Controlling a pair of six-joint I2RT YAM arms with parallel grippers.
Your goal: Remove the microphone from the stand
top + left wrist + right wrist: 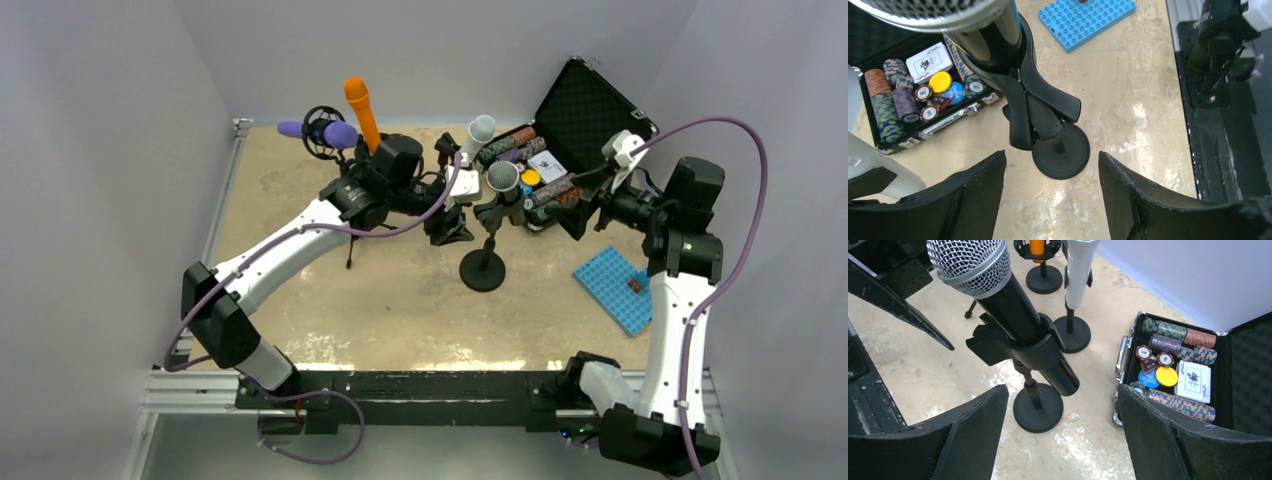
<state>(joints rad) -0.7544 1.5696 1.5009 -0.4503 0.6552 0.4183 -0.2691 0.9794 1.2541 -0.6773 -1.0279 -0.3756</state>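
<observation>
We see the black microphone (998, 305), silver mesh head up, tilted in its stand (1038, 412); left gripper (1050, 162) and right gripper (1063, 392) both released.

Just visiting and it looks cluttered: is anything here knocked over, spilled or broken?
Nothing stands out. The silver-headed microphone sits slanted in its clip, the stand upright, and the chip case lies open with chips inside.

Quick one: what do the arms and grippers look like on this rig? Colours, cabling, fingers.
Both match. The left arm and right arm have white curved link shells with black joint housings. A purple cable loops along each. The left gripper and right gripper have broad, black, tapering fingers with rough edges.
</observation>
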